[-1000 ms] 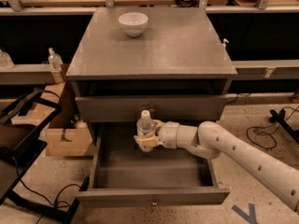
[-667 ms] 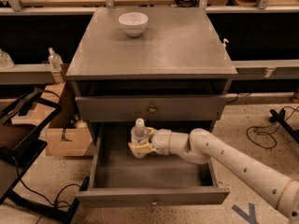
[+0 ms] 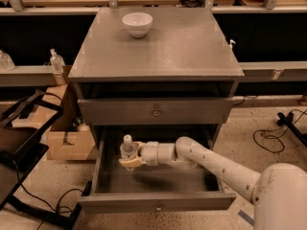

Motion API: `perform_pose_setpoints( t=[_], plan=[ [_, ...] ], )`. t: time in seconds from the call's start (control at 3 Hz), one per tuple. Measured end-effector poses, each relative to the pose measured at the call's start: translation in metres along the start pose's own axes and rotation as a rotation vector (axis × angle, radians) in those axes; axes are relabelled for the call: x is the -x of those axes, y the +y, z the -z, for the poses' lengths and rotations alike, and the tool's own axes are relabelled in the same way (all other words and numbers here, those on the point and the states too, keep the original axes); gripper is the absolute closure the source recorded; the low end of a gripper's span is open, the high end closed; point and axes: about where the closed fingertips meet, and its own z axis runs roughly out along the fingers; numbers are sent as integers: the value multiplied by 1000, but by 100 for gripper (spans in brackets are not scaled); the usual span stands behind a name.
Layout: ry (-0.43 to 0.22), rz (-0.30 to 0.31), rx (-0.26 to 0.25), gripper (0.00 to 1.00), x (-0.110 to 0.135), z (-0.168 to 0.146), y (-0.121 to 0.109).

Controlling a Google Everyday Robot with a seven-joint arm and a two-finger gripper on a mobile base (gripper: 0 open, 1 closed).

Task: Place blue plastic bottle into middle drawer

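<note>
The blue plastic bottle (image 3: 127, 149) is clear with a white cap and stands upright inside the open middle drawer (image 3: 153, 200), near its left side. My gripper (image 3: 130, 156) is shut on the bottle's lower body, and my white arm reaches in from the lower right. The bottle's base shows below the fingers, but I cannot tell whether it touches the drawer floor. The closed knobbed drawer front (image 3: 156, 111) is just above.
A white bowl (image 3: 137, 23) sits on the grey cabinet top (image 3: 192, 47). A cardboard box (image 3: 67, 140) and a black chair (image 3: 21, 143) stand to the left of the cabinet. Small clear bottles (image 3: 56, 61) stand on the left shelf. Cables lie on the floor at right.
My gripper has carried the bottle leftward and lower, deeper into the open drawer. The bowl and drawers have not moved.
</note>
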Motion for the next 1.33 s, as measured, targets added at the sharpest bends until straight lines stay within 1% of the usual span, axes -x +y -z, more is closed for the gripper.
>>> perform_pose_setpoints(
  t=[0.33, 0.67, 1.0, 1.33],
  plan=[
    [-6, 8, 22, 100, -25, -21, 3],
    [-27, 7, 16, 100, -47, -28, 3],
    [-47, -34, 4, 100, -68, -28, 2],
    [-47, -34, 4, 81, -62, -27, 2]
  ],
)
